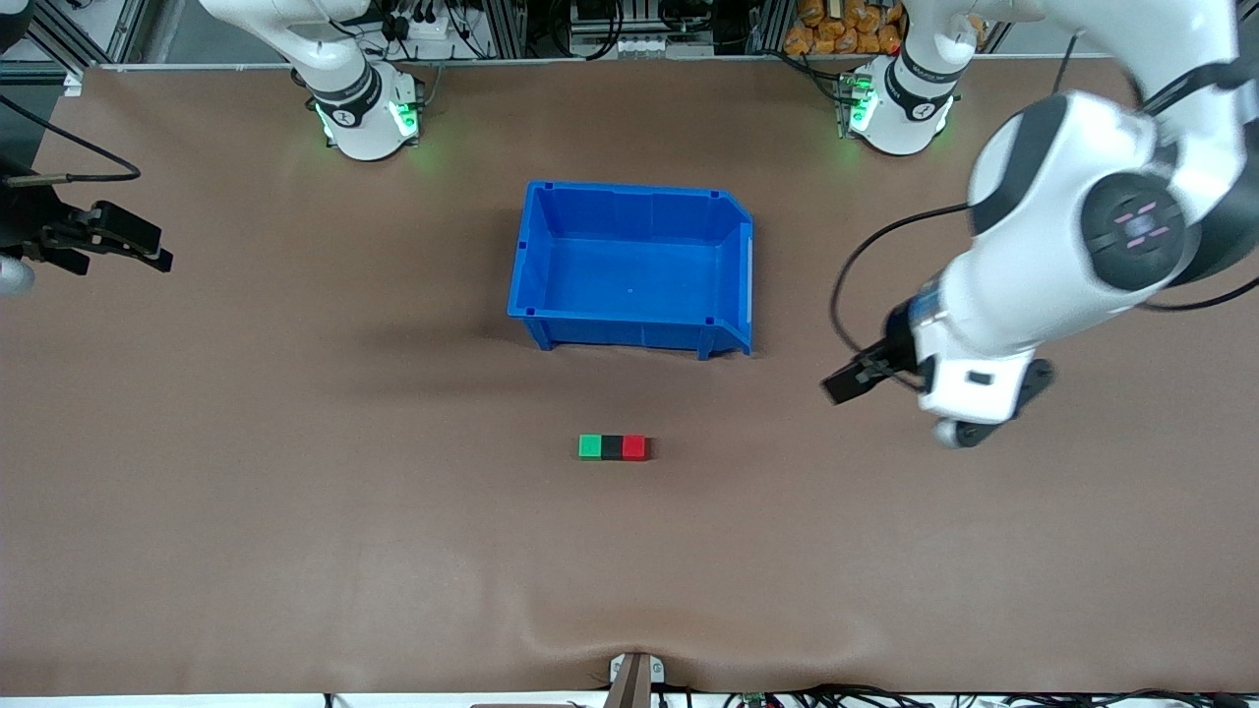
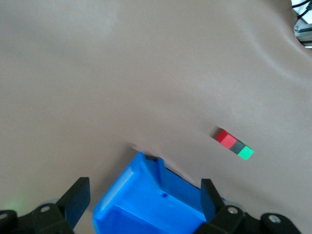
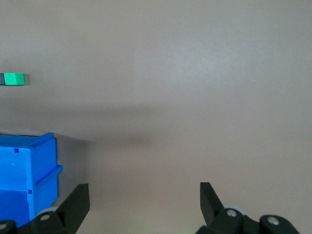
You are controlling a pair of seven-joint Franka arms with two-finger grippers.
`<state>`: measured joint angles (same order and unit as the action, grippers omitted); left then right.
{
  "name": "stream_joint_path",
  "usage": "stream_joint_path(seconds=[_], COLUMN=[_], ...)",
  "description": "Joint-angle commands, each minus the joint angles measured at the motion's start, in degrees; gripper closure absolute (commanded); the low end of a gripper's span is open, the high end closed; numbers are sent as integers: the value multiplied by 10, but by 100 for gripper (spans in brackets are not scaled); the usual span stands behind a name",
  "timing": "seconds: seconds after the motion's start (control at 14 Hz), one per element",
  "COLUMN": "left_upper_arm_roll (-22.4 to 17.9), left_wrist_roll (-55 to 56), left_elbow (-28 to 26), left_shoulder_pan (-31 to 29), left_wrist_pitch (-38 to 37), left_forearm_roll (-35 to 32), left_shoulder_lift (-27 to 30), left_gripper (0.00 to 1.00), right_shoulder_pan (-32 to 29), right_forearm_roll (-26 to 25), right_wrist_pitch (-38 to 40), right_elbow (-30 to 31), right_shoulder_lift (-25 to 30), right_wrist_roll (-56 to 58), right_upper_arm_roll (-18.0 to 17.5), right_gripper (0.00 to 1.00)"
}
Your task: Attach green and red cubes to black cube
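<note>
Green cube, black cube, red cube joined on brown table

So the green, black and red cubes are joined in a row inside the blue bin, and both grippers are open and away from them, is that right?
Not quite. The green cube, black cube and red cube sit in a row on the table, nearer the front camera than the blue bin, as the front view shows. The left gripper and right gripper are open, away.

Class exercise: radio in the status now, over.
Left gripper open, right gripper open, both empty. Green cube, black cube, red cube joined. Nothing obstructing.
</note>
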<state>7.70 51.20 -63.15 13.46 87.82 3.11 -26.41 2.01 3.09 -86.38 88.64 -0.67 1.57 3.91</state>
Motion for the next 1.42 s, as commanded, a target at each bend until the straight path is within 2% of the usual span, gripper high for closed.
stream_joint_path(seconds=[0.0,0.57,1.0,1.35], left_upper_arm_roll=[4,7,6,4], left_wrist_roll=[-56,-122,-246,-293], left_elbow=[-77,-169,-241,-244], left_shoulder_pan=[-26,-77,-117,-121], left_wrist_pitch=[-2,0,1,-7], left_forearm_roll=[-14,-18,-20,-31], left_shoulder_lift=[74,159,231,247], left_gripper=[0,0,0,0], right_shoulder_pan=[-3,-4,-4,-4], right_forearm_roll=[-1,-2,-2,-2], right_wrist_pitch=[2,1,1,1], right_elbow=[-6,-6,-6,-6], right_shoulder_lift=[-2,-2,-2,-2], right_wrist_roll=[-9,-8,-8,-9], right_upper_arm_roll=[-2,-1,-1,-1], right_gripper=[0,0,0,0])
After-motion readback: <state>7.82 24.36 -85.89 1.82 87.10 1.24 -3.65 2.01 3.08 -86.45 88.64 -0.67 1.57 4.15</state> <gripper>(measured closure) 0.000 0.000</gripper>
